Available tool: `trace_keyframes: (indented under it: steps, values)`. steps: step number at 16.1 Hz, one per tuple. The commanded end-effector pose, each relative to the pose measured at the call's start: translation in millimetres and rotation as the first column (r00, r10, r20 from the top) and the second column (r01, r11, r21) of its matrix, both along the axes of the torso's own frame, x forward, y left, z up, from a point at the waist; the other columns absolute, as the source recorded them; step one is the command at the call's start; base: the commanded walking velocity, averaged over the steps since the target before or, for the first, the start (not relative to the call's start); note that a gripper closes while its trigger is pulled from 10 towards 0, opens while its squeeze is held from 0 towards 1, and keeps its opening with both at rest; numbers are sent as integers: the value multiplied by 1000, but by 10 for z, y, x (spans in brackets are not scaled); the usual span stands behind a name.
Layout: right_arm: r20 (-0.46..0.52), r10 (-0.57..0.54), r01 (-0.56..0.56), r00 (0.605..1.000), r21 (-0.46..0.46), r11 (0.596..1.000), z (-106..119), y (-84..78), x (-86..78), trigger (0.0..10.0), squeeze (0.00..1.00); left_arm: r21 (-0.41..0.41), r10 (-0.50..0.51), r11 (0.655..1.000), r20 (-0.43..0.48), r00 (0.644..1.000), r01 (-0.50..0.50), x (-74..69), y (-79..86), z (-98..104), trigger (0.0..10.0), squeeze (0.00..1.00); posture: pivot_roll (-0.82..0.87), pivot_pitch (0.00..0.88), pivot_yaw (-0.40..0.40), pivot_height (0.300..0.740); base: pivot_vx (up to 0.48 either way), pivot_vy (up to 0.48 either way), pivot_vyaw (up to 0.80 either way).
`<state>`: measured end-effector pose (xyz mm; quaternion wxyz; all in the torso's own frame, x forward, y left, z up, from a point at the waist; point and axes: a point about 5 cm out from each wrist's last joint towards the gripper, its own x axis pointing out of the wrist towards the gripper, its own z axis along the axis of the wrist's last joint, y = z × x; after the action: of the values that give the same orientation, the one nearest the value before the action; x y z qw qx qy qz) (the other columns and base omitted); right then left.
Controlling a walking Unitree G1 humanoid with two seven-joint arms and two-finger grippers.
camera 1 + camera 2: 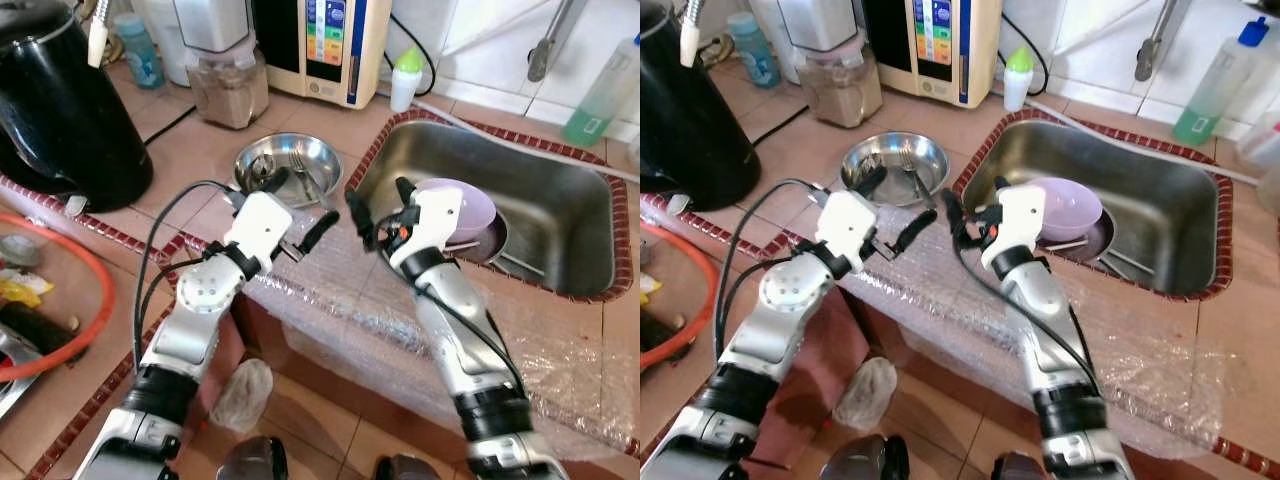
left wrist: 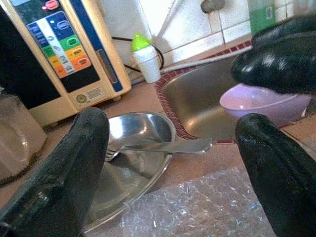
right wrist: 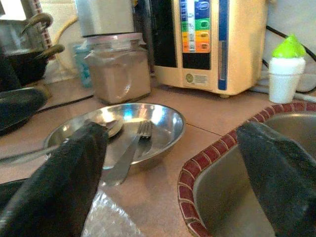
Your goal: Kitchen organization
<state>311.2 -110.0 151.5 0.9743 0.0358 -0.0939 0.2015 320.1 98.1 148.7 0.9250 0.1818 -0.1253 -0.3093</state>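
Head stereo pair looks steeply down on bench [image 1: 340, 130]. Both wrist cameras sit low, close, facing ahead between own fingers; all share steel bowl [image 2: 140, 148].

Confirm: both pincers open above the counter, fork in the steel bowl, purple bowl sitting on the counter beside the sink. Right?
One error. The purple bowl sits inside the sink, on a dark plate, not on the counter; the left eye view shows it. The rest holds: left pincer and right pincer are open above the counter, and the fork lies in the steel bowl.
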Motion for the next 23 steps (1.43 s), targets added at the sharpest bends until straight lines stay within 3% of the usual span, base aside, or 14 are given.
trace_keyframes:
  steps: [1,2,3,8,9,10,11,12,13,23]
  values:
    - [23,89,-87,996,-56,995,69,47,-110,10000,765,64,-33,997,48,998,30,13,-93,-3,10000,969,-19,73,45,740,0,0,0]
    - [22,130,-127,991,-98,987,78,35,-227,10000,0,106,-56,993,62,997,49,17,-157,-50,10000,506,-25,76,48,740,0,0,0]
    - [13,128,-125,992,-117,985,65,4,-275,10000,0,119,-58,992,65,996,50,25,-173,-73,10000,0,-35,78,52,740,0,0,0]
    - [-69,67,-80,995,-208,975,-110,-300,-536,10000,0,148,-33,989,49,998,26,102,-170,-182,10000,0,-77,96,65,740,0,0,0]
    - [-102,94,-116,990,-234,965,-116,-380,-671,10000,0,170,-12,985,49,999,4,171,-139,-202,9647,0,-103,114,62,740,0,0,0]
    - [-121,112,-139,986,-248,959,-112,-394,-728,10000,0,173,-4,985,53,999,-6,201,-126,-204,7373,0,-114,122,61,740,0,0,0]
    - [-139,120,-155,983,-279,948,-123,-417,-780,10000,0,169,10,985,49,999,-18,239,-108,-199,2392,0,-131,129,60,740,0,0,0]
    - [-145,118,-156,982,-293,943,-128,-427,-793,10000,0,166,15,986,48,999,-23,255,-104,-197,2392,0,-131,129,60,740,0,0,0]
    - [-145,114,-154,983,-312,937,-130,-436,-800,10000,0,164,19,986,45,999,-26,276,-104,-195,0,0,-137,130,60,740,0,0,0]
    - [-147,103,-149,984,-347,926,-107,-411,-764,10000,0,166,16,986,28,999,-21,331,-113,-252,0,0,-148,121,52,740,0,0,0]
